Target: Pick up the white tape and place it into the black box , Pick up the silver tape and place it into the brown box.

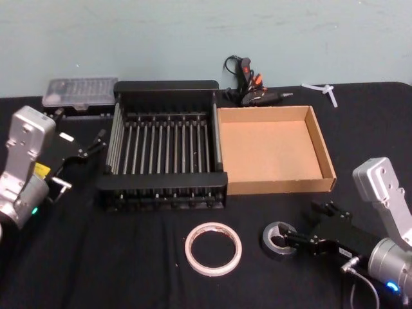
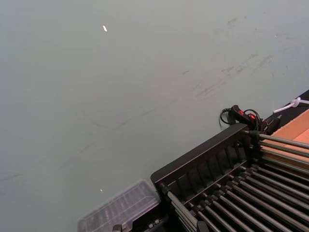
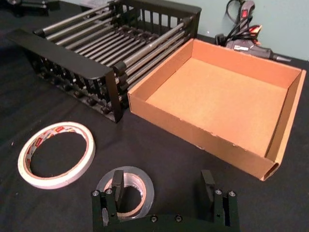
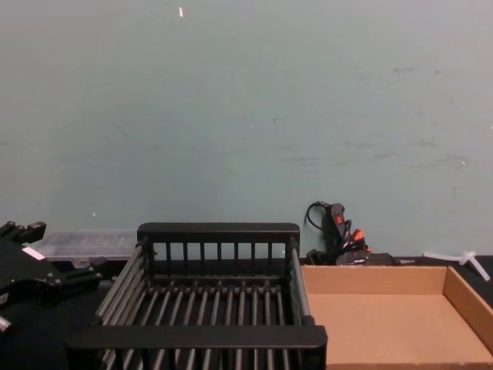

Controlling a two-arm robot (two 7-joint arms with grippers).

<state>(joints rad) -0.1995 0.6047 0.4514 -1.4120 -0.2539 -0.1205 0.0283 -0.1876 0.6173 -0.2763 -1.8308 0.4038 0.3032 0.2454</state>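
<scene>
From the head view we see the white tape [image 1: 213,248] lying flat on the black table [image 1: 96,257], in front of the black box [image 1: 165,152], with the silver tape [image 1: 279,239] just to its right. The right gripper [image 1: 297,240] is low at the silver tape, one finger over its core, the other behind it. The brown box [image 1: 275,150] sits touching the black box's right side, nothing in it. The left gripper [image 1: 100,143] hangs left of the black box; its fingers stand wide open.

In the left wrist view we see the black box [image 2: 203,164], a clear plastic case [image 2: 120,209] and a glue gun [image 2: 244,116].

The right wrist view shows the right gripper's fingers [image 3: 117,186] spread apart, one inside the silver tape's [image 3: 140,181] hole, the other outside the roll.

The chest view gives us both boxes side by side.
</scene>
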